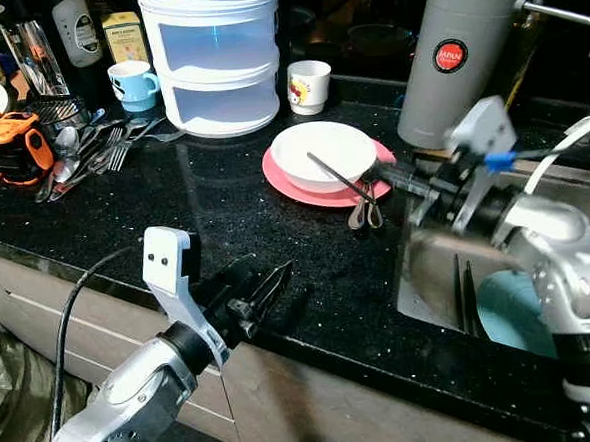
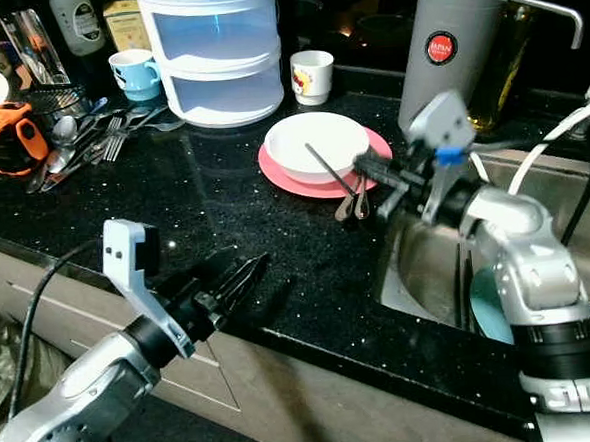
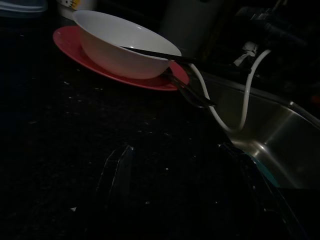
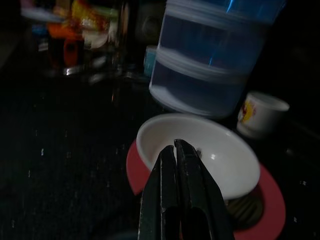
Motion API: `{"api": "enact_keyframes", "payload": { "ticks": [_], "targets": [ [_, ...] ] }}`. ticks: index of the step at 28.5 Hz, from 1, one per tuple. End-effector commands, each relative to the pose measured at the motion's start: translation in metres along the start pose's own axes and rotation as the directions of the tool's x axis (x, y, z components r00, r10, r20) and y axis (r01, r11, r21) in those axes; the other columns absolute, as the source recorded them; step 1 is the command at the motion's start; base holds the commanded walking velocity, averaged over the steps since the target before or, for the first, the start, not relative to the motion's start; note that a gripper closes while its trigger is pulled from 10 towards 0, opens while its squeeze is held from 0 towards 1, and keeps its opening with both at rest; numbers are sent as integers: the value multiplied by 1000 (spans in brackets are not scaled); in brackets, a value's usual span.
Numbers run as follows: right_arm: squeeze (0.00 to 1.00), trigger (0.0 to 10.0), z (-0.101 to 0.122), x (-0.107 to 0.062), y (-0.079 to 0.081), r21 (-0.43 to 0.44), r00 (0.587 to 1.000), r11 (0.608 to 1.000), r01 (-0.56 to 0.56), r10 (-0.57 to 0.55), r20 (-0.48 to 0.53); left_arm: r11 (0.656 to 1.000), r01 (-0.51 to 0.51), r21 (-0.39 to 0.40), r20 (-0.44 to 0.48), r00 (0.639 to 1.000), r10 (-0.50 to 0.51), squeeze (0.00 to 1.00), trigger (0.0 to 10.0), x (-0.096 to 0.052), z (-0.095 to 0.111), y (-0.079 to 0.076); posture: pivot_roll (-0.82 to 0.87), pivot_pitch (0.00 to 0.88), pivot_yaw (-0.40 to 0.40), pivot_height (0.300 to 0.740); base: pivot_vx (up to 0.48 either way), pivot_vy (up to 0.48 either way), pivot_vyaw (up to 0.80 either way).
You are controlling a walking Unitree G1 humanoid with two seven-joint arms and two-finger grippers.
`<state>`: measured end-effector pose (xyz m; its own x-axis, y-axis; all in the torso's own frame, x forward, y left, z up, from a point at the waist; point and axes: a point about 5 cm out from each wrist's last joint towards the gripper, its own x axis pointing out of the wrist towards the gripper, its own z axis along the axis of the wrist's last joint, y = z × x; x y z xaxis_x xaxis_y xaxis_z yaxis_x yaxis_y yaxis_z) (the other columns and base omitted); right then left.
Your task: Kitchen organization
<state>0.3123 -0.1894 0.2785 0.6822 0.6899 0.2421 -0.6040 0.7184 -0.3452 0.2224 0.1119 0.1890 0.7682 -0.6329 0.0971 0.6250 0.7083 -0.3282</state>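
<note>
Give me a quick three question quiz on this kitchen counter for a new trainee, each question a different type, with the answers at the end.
1. True or false: the white bowl sits on a pink plate.
2. Multiple choice: the right gripper is nearest to A) the blue mug, B) the bowl's rim, C) the cutlery pile.
3. Short answer: which gripper hovers at the counter's front edge?

Key
1. True.
2. B; the right wrist view shows its fingers pressed together just over the bowl.
3. The left gripper.
</note>
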Motion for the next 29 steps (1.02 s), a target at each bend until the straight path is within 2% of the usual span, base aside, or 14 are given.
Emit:
{"api": "enact_keyframes", "payload": {
  "ticks": [1, 4, 5, 6, 7, 9, 10, 13, 20, 21, 23, 24, 29],
  "targets": [
    [0, 0, 1, -1, -1, 21, 1000, 1000, 17, -17, 4, 1000, -2, 1, -5, 1000, 2, 0, 10000, 1, -1, 1, 99, 0, -7, 740, 0, 0, 0],
    [0, 0, -4, -1, -2, -11, 999, 1000, 21, -21, -35, 1000, -1, 0, -6, 1000, 1, 0, 10000, 1, -2, 1, 99, 0, -6, 740, 0, 0, 0],
    [0, 3412, -8, -1, -2, -33, 997, 999, 25, -27, -72, 1000, 0, 0, -6, 1000, 0, 0, 10000, 1, -2, 1, 99, 0, -6, 740, 0, 0, 0],
    [0, 3412, -11, -2, -2, -47, 995, 999, 27, -31, -96, 1000, 0, 0, -6, 1000, 0, 0, 10000, 1, -2, 1, 99, 0, -6, 740, 0, 0, 0],
    [0, 10000, -14, -2, -2, -50, 993, 998, 28, -33, -115, 1000, 0, 0, -6, 1000, 0, 0, 10000, 1, -2, 1, 99, 0, -6, 740, 0, 0, 0],
    [0, 10000, -14, -2, -2, -50, 993, 998, 28, -33, -115, 1000, 0, 0, -6, 1000, 0, 0, 10000, 1, -2, 1, 99, 0, -6, 740, 0, 0, 0],
    [1000, 10000, -17, -4, 1, -57, 989, 998, -6, -2, -146, 1000, 1, 0, -7, 1000, -1, 0, 10000, 1, -2, 0, 101, 0, -5, 740, 0, 0, 0],
    [1000, 10000, -17, -11, 7, -33, 977, 995, -98, 90, -192, 1000, 1, 0, -10, 1000, -1, 0, 10000, 1, -2, 0, 101, 0, -5, 740, 0, 0, 0],
    [1000, 10000, -18, -13, 8, -42, 970, 993, -114, 102, -222, 1000, 4, -1, -9, 1000, -4, 0, 10000, 1, -2, -1, 95, 0, -3, 740, 0, 0, 0],
    [596, 10000, -20, -12, 9, -46, 967, 992, -118, 104, -231, 1000, 5, -1, -9, 1000, -5, 0, 10000, 1, -2, -1, 95, 0, -3, 740, 0, 0, 0],
    [596, 10000, -21, -12, 9, -48, 966, 992, -118, 103, -237, 1000, 5, -2, -9, 1000, -5, 0, 10000, 1, -2, -1, 96, 0, -4, 740, 0, 0, 0],
    [0, 10000, -22, -11, 10, -49, 965, 992, -117, 102, -241, 1000, 5, -2, -8, 1000, -5, 0, 10000, 1, -2, -1, 96, 0, -5, 740, 0, 0, 0],
    [0, 10000, -27, -9, 16, -35, 957, 989, -141, 127, -262, 1000, 4, -3, -6, 1000, -4, 0, 10000, 2, -2, -1, 93, 0, -8, 740, 0, 0, 0]
  ]
}}
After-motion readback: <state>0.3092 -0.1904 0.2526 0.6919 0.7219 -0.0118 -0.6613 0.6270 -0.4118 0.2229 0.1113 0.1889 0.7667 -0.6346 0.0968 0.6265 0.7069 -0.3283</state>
